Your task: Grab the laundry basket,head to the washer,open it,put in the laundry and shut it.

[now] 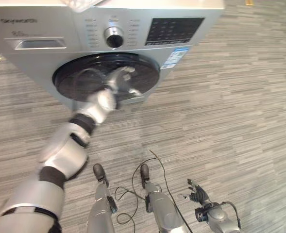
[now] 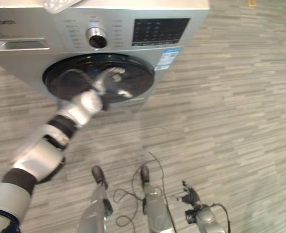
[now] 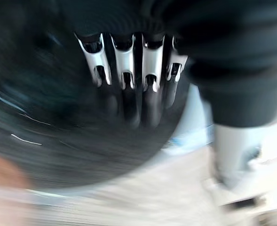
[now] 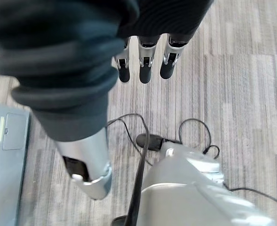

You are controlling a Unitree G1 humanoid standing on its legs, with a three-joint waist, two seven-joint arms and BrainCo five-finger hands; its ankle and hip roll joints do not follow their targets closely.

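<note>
Left hand [image 1: 117, 83] flat on washer [image 1: 50, 29] door [image 1: 77, 77], fingers [image 3: 124, 61] straight, door closed. Right hand [image 1: 198, 194] low at near right over floor [image 1: 230, 111], fingers relaxed, holding nothing.

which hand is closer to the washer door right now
Left. The left hand is up at the round dark washer door, fingers straight against its glass. The right hand hangs low over the floor, well away from the washer.
</note>
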